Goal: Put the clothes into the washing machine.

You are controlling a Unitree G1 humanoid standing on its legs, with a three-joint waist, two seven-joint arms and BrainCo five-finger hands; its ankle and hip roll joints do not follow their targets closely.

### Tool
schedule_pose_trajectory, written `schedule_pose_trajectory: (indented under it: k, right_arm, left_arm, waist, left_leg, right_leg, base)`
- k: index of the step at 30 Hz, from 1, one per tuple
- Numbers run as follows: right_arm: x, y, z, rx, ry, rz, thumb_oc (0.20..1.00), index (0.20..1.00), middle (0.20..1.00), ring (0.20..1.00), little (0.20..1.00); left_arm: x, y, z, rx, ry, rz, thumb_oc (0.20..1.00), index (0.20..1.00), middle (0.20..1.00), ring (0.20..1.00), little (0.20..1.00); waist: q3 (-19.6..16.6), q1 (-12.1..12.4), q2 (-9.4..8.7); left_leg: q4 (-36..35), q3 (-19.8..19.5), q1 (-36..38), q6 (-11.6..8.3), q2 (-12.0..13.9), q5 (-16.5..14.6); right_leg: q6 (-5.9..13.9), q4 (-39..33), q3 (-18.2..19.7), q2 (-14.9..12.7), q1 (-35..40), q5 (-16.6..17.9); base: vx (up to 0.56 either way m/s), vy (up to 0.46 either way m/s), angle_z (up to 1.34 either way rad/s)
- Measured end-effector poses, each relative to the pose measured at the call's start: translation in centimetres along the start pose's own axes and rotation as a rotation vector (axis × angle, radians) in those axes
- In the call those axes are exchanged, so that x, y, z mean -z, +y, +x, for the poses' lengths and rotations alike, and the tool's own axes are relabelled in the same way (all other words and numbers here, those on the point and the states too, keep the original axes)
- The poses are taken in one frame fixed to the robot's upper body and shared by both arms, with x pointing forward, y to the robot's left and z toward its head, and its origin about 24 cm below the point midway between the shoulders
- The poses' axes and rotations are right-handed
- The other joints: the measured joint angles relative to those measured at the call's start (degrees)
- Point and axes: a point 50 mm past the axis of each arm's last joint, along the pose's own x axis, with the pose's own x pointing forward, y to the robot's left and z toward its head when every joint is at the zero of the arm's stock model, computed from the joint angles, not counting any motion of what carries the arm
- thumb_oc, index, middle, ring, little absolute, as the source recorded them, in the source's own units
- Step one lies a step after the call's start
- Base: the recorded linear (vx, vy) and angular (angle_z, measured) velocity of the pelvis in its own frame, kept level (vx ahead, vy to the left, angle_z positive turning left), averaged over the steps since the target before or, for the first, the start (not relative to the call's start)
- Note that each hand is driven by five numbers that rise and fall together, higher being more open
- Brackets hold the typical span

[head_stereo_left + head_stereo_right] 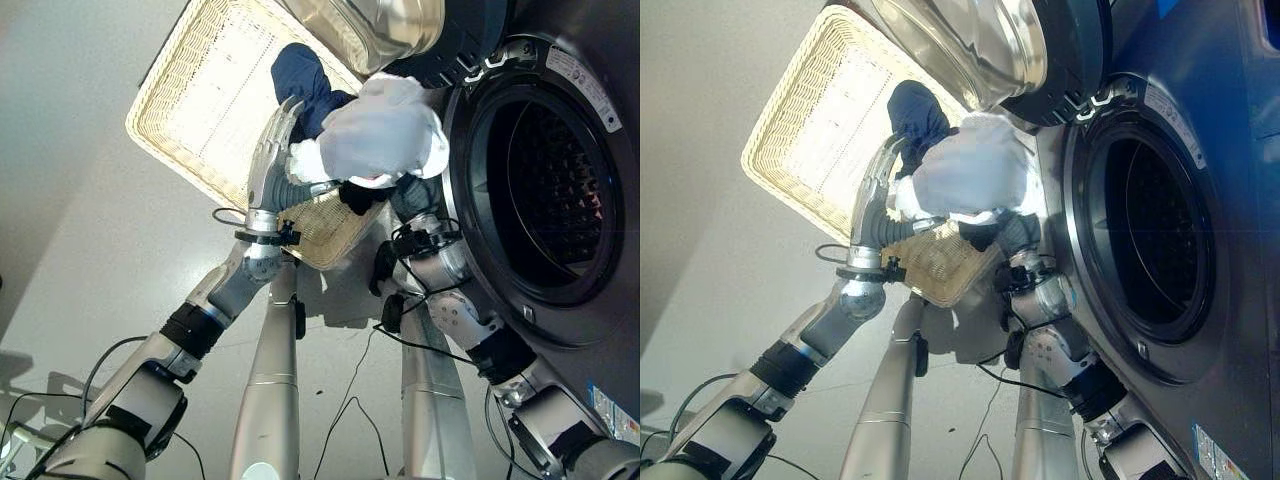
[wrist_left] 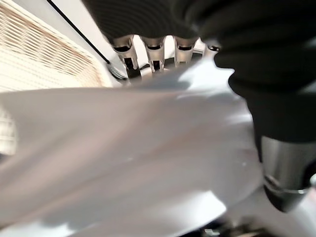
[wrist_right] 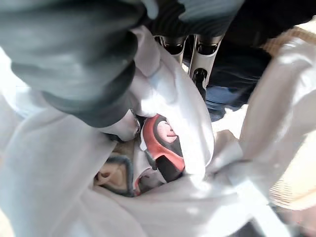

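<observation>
A bunched white garment [image 1: 385,135] hangs between my two hands, just left of the washing machine's round opening [image 1: 545,190]. A red and black print [image 3: 160,145] shows in its folds. My left hand [image 1: 268,170] lies against the bundle's left side with straight fingers [image 2: 154,52], and the cloth runs across its palm. My right hand [image 1: 412,196] is under the bundle's right side, its thumb [image 3: 123,129] and fingers [image 3: 202,61] pinching the white cloth. A dark blue garment [image 1: 300,80] sits behind the bundle, over the wicker basket [image 1: 200,90].
The washer's glass door [image 1: 370,30] stands swung open above the bundle. The dark drum [image 1: 1145,225] is open on the right. The basket lies on the pale floor [image 1: 70,200] to the left of the machine.
</observation>
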Motion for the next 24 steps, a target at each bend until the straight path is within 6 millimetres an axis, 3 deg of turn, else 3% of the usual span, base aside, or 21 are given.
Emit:
schedule_pose_trajectory:
  k: [4, 10, 16, 19, 24]
  right_arm:
    - [-1.0, -0.6, 0.2, 0.045, -0.060, 0.007, 0.200, 0.200, 0.200, 0.200, 0.200]
    - [-1.6, -2.0, -0.1, 0.125, -0.101, 0.003, 0.200, 0.200, 0.200, 0.200, 0.200]
    - [-1.9, -5.4, -0.5, 0.283, -0.109, 0.022, 0.200, 0.200, 0.200, 0.200, 0.200]
    - [-1.2, -8.0, -0.8, 0.405, -0.074, 0.037, 0.200, 0.200, 0.200, 0.200, 0.200]
    - [0.6, -11.6, -1.3, 0.591, 0.035, 0.071, 0.200, 0.200, 0.200, 0.200, 0.200]
  left_arm:
    - [1.6, -0.2, -0.7, 0.022, 0.078, 0.056, 1.000, 1.000, 1.000, 1.000, 1.000]
    - [1.9, -0.4, -1.1, 0.052, 0.100, 0.015, 1.000, 1.000, 1.000, 1.000, 1.000]
    - [2.2, -0.1, -1.3, 0.034, 0.108, -0.120, 1.000, 1.000, 1.000, 1.000, 1.000]
    - [3.3, 0.7, -1.5, -0.112, 0.169, -0.208, 1.000, 1.000, 1.000, 1.000, 1.000]
    - [5.3, 1.4, -1.3, -0.244, 0.260, -0.209, 1.000, 1.000, 1.000, 1.000, 1.000]
  waist:
    - [0.00, 0.00, 0.00]
    - [0.00, -0.03, 0.00]
    - [0.00, -0.02, 0.00]
    - [0.00, -0.02, 0.00]
    - [-0.01, 0.03, 0.01]
  left_leg:
    - [-0.01, 0.01, 0.00, 0.00, 0.00, 0.00]
    - [0.00, 0.08, 0.00, 0.00, 0.00, 0.00]
    - [0.03, 0.12, 0.01, 0.01, 0.04, 0.00]
    - [0.07, 0.10, 0.04, 0.01, 0.14, 0.00]
    - [0.10, 0.07, 0.03, -0.03, 0.27, -0.02]
  right_leg:
    - [0.00, -0.04, 0.00, -0.02, 0.00, 0.01]
    - [0.00, -0.15, 0.02, -0.04, 0.02, 0.03]
    - [0.00, -0.30, 0.04, 0.02, 0.10, 0.05]
    - [-0.01, -0.48, 0.02, 0.15, 0.23, 0.09]
    - [0.02, -0.51, 0.01, 0.33, 0.24, 0.07]
  base:
    - [0.00, 0.000, 0.00]
    - [0.00, 0.000, 0.00]
    - [0.00, 0.000, 0.00]
    - [0.00, 0.000, 0.00]
    - [0.00, 0.000, 0.00]
